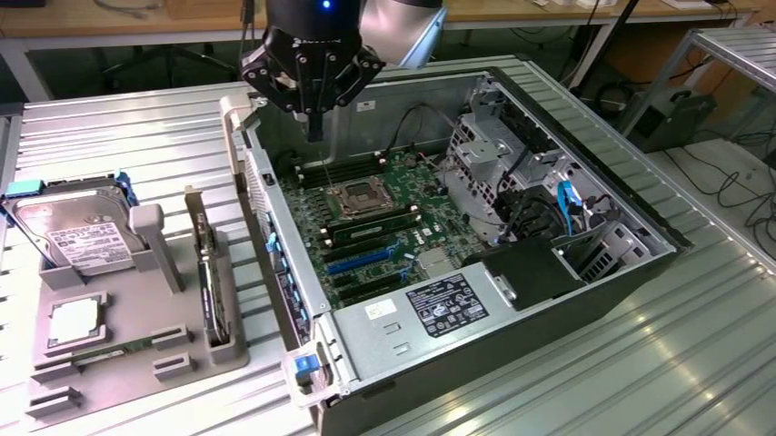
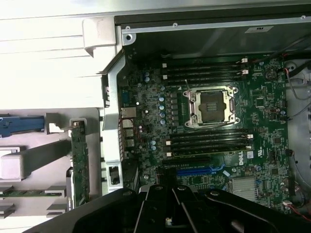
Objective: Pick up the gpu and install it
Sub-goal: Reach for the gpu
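Hovering above the open computer case [image 1: 363, 350], over the motherboard [image 1: 376, 227], with the hand [image 1: 313, 127] pinched together and gripping nothing. Showing the graphics card [image 1: 213, 291] as a thin, dark board with a narrow silvery bracket at one end, standing on its long edge in a slot of the grey holder [image 1: 115, 381] on the ribbed metal surface [image 1: 122, 136], outside the case and just beside its wall, well apart from the hand. Showing green circuitry on the card's face in the wrist view. Sharing the holder with a hard drive [image 1: 79, 232] and a memory stick [image 1: 115, 350].
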Controlling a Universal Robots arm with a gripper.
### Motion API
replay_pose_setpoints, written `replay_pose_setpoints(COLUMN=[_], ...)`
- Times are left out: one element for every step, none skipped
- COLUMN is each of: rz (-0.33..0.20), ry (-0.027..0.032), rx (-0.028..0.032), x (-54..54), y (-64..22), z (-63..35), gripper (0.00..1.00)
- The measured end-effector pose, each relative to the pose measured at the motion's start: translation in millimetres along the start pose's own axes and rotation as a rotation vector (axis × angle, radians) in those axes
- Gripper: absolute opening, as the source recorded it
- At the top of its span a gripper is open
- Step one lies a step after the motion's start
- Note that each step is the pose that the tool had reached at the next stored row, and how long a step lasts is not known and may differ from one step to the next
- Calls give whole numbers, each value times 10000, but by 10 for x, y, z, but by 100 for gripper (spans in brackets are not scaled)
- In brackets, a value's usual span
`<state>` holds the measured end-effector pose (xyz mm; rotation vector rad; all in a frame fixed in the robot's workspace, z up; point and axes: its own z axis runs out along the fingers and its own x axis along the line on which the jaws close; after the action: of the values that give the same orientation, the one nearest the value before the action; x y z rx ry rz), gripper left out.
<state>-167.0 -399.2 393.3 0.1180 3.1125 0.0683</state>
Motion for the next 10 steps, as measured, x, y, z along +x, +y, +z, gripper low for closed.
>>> replay_pose_setpoints(rz=[0,0,0,0,0,0,0,0,0,0], ry=[0,0,0,0,0,0,0,0,0,0], rx=[0,0,0,0,0,0,0,-1,-1,0], x=[2,4,6,8,11,13,14,17,18,21], y=[0,0,0,-1,-1,-1,-1,-1,-2,-2], z=[0,0,0,0,0,0,0,0,0,-1], gripper=[11,11,11,11,11,11,11,11,11,11])
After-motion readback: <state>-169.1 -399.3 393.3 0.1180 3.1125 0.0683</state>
